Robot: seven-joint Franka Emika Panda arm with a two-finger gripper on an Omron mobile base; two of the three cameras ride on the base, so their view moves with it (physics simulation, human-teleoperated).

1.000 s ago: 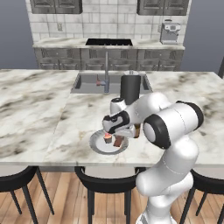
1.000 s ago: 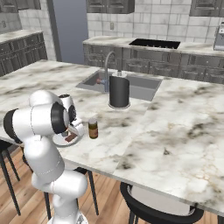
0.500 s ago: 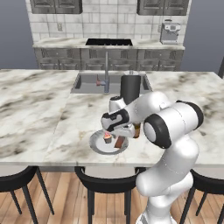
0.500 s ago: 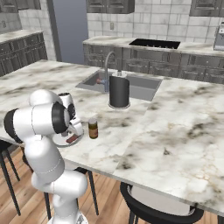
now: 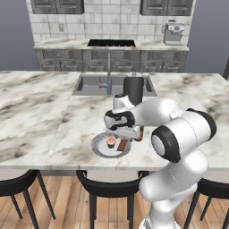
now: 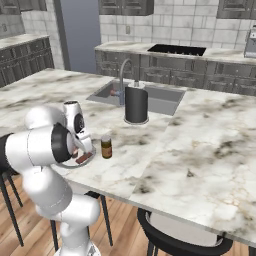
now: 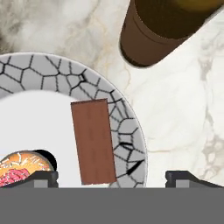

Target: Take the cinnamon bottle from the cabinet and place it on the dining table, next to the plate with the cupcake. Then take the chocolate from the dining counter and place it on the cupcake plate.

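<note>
- Marble runs wide under me: the dining table (image 5: 40, 112), white with grey-brown veins, spreads well to the left of the plate and carries nothing on that stretch.
- Dark stools (image 5: 18, 185) stand tucked under the near edge, left, in front and right of the plate, over a wooden plank floor (image 5: 67, 201).
- Left on the plate (image 5: 99, 145), a round grey one with a crackled rim, sits the cupcake (image 5: 110, 143), pink-red on top with a black wrapper.
- Just right of the cupcake, the chocolate (image 7: 93, 141) lies flat on the plate, its far end reaching onto the crackled rim; it touches neither the cupcake nor me.
- My gripper (image 7: 111, 177) hangs right above the plate with its fingers spread wide, one tip (image 7: 41, 177) over the cupcake and the other past the plate's right rim; nothing is between them, and the chocolate lies free below.
- Right of the plate, just beside its rim but apart from it, the cinnamon bottle (image 6: 106, 147) stands upright on the marble, amber-brown with a pale lid.
- Beyond the plate, a sink (image 5: 91, 85) with a curved faucet (image 5: 108, 74) is set into the island, and a tall black cylinder (image 5: 133, 91) stands at its right end.
- Behind all that, the back wall has pale tile, grey-brown lower cabinets (image 5: 112, 67), a dark cooktop (image 5: 111, 43), and to the far right of the plate's line a coffee machine (image 5: 172, 33).
</note>
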